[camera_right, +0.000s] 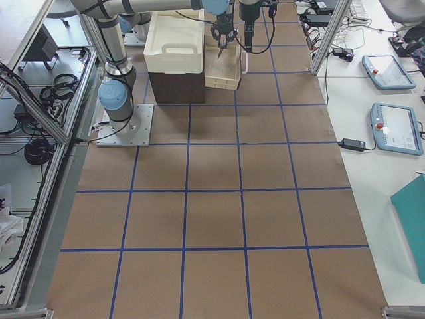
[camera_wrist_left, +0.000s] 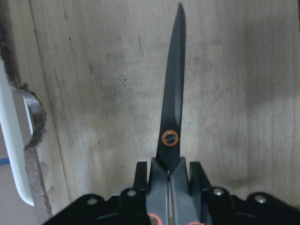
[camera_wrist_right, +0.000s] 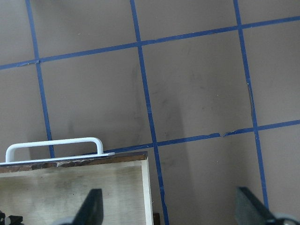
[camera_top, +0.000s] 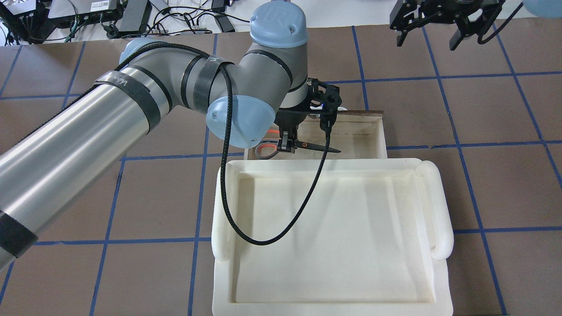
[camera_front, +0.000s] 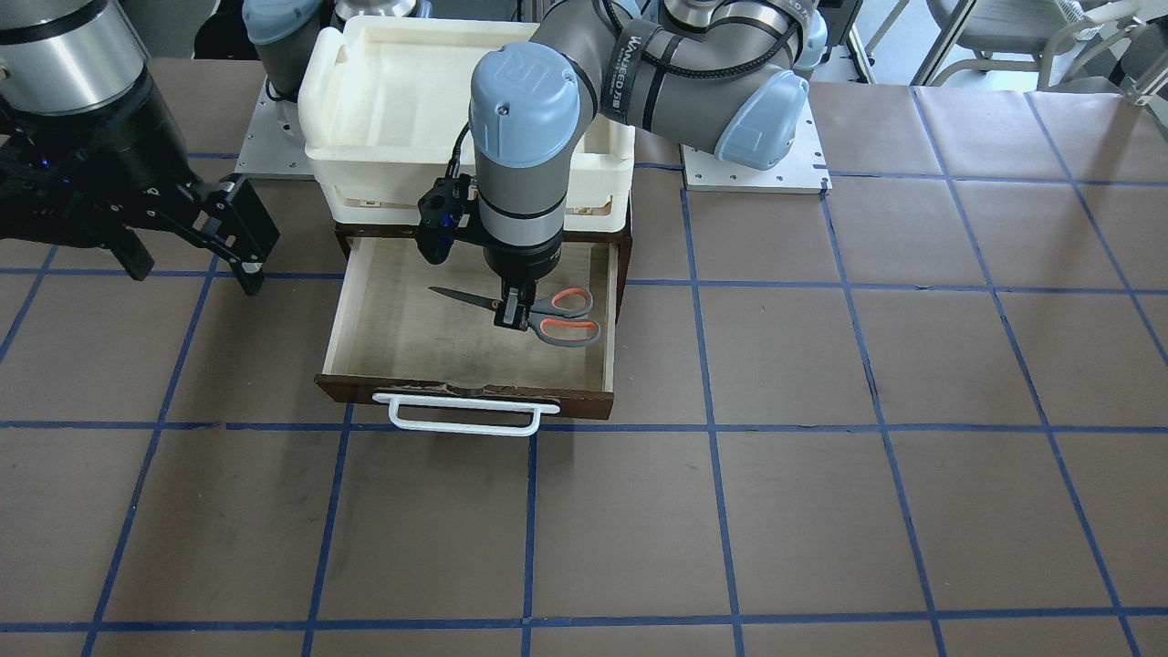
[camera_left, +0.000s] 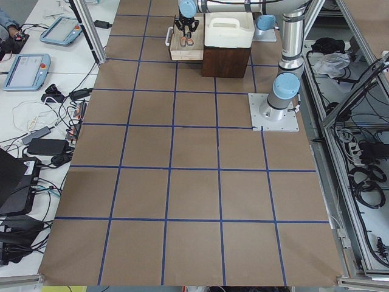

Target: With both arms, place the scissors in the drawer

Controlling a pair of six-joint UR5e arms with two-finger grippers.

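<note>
The dark wooden drawer (camera_front: 345, 310) stands pulled open, with its white bar handle (camera_front: 461, 415) at the front. The scissors (camera_front: 558, 319) are low inside it, over the pale floor, with the orange-lined handles toward the robot's left. My left gripper (camera_front: 513, 315) reaches straight down into the drawer and is shut on the scissors just behind the pivot. In the left wrist view the fingers (camera_wrist_left: 141, 176) flank the scissors (camera_wrist_left: 171, 117), whose blades point away. My right gripper (camera_front: 196, 274) is open and empty, hovering beyond the drawer's front corner (camera_wrist_right: 145, 178).
A cream-white plastic tray (camera_top: 329, 241) sits on the brown cabinet (camera_left: 226, 61) above the drawer. The left arm's black cable (camera_top: 307, 197) hangs over the tray. Brown table paper with blue tape lines (camera_front: 712, 511) lies all around.
</note>
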